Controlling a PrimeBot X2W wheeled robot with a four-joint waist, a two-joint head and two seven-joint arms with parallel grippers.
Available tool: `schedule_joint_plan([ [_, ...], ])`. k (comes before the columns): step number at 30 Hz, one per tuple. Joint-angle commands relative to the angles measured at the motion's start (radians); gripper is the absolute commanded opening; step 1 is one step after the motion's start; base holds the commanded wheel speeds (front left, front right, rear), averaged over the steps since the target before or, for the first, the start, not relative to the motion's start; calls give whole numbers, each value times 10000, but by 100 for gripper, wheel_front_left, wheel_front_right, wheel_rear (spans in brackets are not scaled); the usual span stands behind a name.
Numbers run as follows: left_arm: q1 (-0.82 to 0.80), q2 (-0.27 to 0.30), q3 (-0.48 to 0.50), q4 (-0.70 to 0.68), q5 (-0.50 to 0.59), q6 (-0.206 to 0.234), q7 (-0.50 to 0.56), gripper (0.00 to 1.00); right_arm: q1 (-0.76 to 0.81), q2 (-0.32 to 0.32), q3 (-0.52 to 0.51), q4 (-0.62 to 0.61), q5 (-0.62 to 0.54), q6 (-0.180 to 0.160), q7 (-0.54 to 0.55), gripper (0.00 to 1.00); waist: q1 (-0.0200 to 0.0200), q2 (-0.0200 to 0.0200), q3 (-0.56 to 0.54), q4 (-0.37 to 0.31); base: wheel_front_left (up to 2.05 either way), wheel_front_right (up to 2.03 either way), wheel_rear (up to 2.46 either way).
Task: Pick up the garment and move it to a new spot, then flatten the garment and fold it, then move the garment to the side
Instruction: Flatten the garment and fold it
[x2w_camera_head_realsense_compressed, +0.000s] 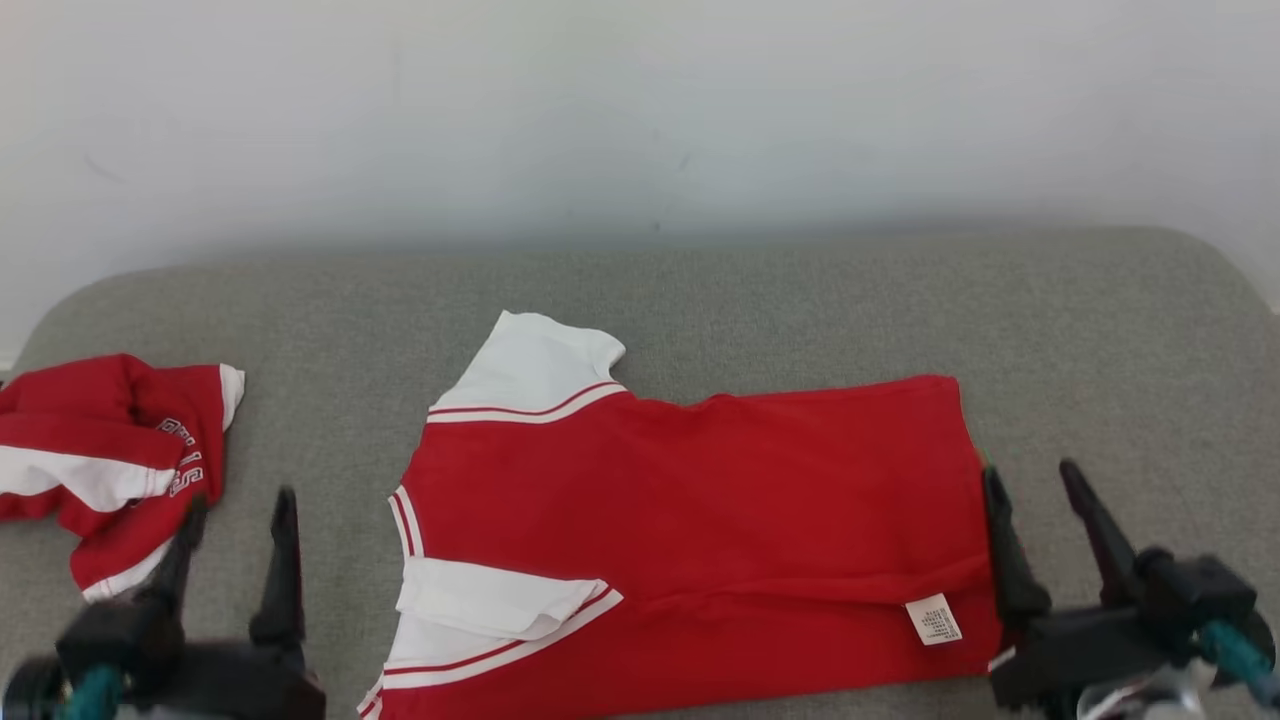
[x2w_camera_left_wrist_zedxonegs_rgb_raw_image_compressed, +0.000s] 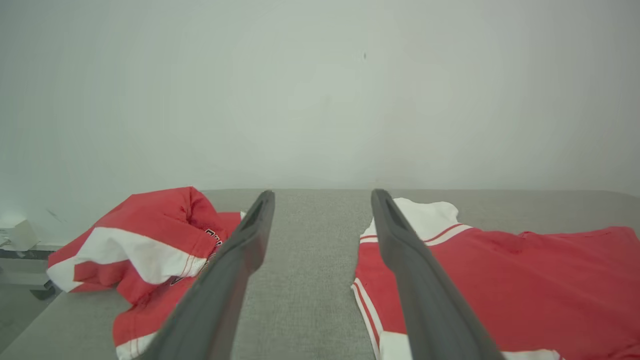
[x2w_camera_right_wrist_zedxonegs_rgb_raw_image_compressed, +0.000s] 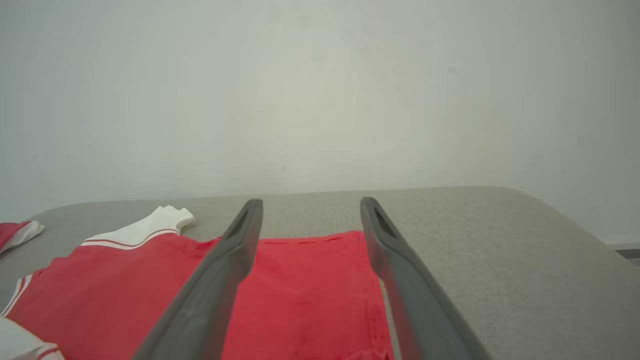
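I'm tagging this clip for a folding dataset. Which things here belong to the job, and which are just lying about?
In the job:
- red and white shirt, spread flat in the middle
- left gripper and right gripper, both open, one at each end of it

Lying about, it seems:
- crumpled red garment at the far left
- white wall behind

The left gripper (x2w_camera_head_realsense_compressed: 241, 502) sits low, well to the left of the flat red garment (x2w_camera_head_realsense_compressed: 700, 500) and clear of its collar edge. Its two dark fingers are spread wide and point away from the robot. The right gripper (x2w_camera_head_realsense_compressed: 1031, 472) sits at the garment's right edge with its fingers equally wide apart. Its inner finger lies over the hem and the outer one just beyond it. Both are empty.
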Motion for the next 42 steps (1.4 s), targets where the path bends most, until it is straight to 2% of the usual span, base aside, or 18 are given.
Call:
schedule_joint_plan([
  [1,-415,143,7,9,35,-74,108,100,-332,-117,-13,29,29,-25,36,100,0,0,283,-117,0,0,0],
  [3,-1097,314,-72,116,-12,-240,428,100,-831,-291,-16,186,0,-25,209,100,0,0,610,-191,0,0,0],
  [4,-1929,479,-159,273,-45,-409,727,100,-1438,-480,0,328,91,-25,351,100,0,0,992,-264,0,0,0],
  [9,-3516,883,-312,627,-69,-671,1316,100,-2692,-902,183,720,278,-25,788,100,0,0,1868,-579,0,0,0],
  [11,-4710,1162,-555,1064,-84,-856,1688,100,-3548,-1064,277,1185,397,-25,1156,100,0,0,2384,-812,0,0,0],
  [21,-7913,1706,-1680,3153,-511,-1119,2818,100,-6242,-1081,951,3227,953,-25,2191,100,0,0,3697,-1499,0,0,0],
  [28,-9300,2200,-3105,4441,-1087,-1100,3555,100,-7509,-903,1751,4575,1245,-25,2667,100,0,0,4338,-1866,0,0,0],
  [34,-10020,2537,-4171,5178,-1698,-1101,4086,100,-8220,-790,2339,5268,1595,-25,2809,100,0,0,4757,-2070,0,0,0],
  [42,-10616,2771,-5053,5911,-2243,-1103,4295,100,-8842,-586,2973,5892,1999,-25,2693,100,0,0,5078,-2202,0,0,0],
])
